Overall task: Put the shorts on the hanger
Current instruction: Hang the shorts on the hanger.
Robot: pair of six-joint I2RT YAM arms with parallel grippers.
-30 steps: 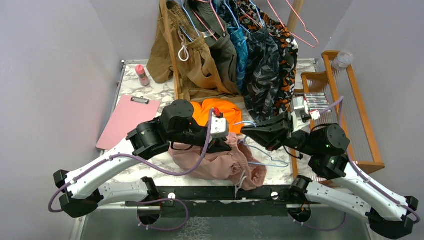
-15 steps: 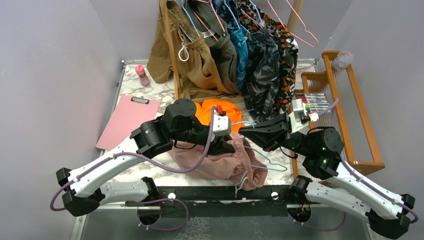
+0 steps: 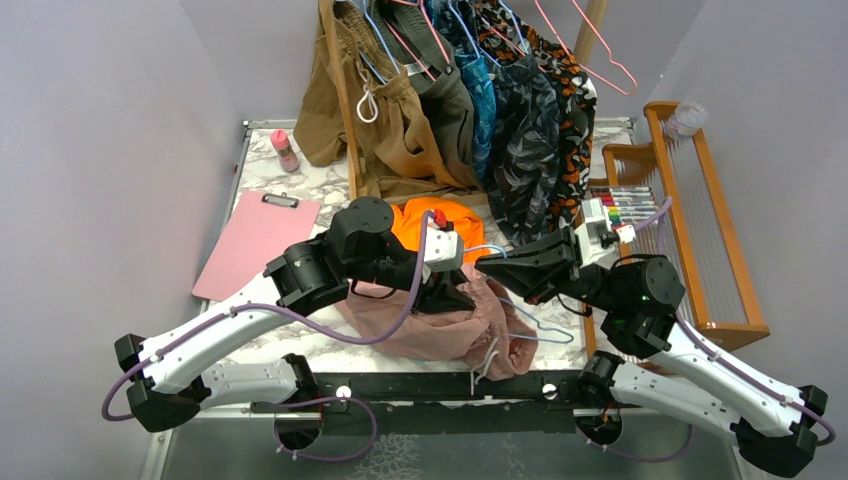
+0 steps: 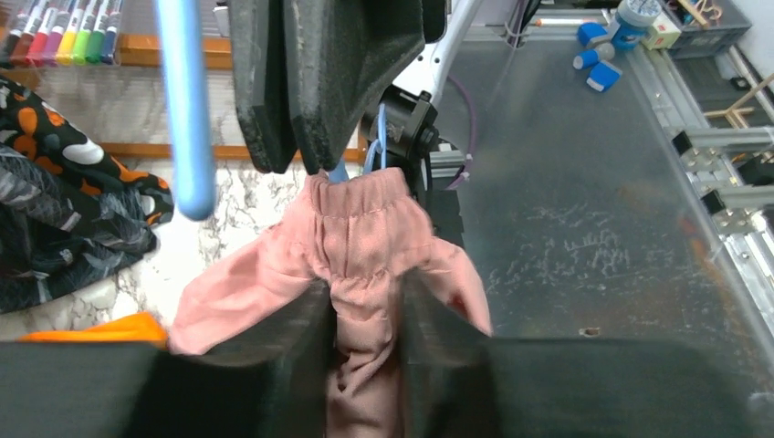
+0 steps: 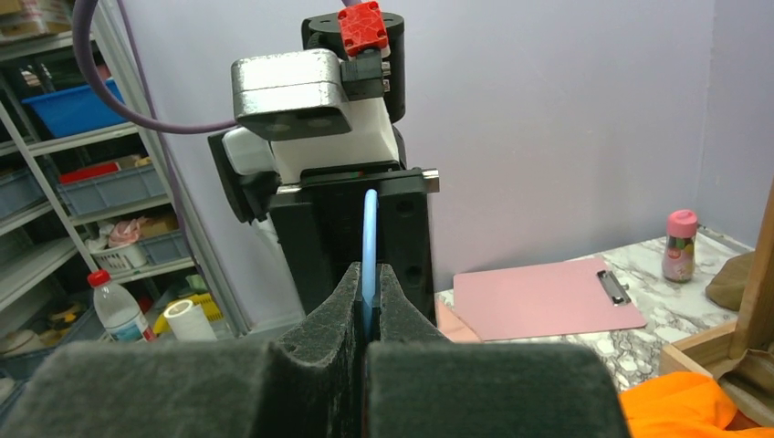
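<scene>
The right claw (image 5: 367, 278) pinches the thin blue hanger (image 5: 370, 228); a pink clipboard (image 5: 538, 297) lies on marble beyond.

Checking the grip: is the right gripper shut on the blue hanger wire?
Yes, the right gripper is shut with the hanger pinched between its fingers.

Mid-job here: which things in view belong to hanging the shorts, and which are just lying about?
In the job: pink shorts, light blue wire hanger, left end effector, right end effector.
Lying about: orange shorts, pink clipboard, pink-capped bottle, markers, hung clothes.
</scene>
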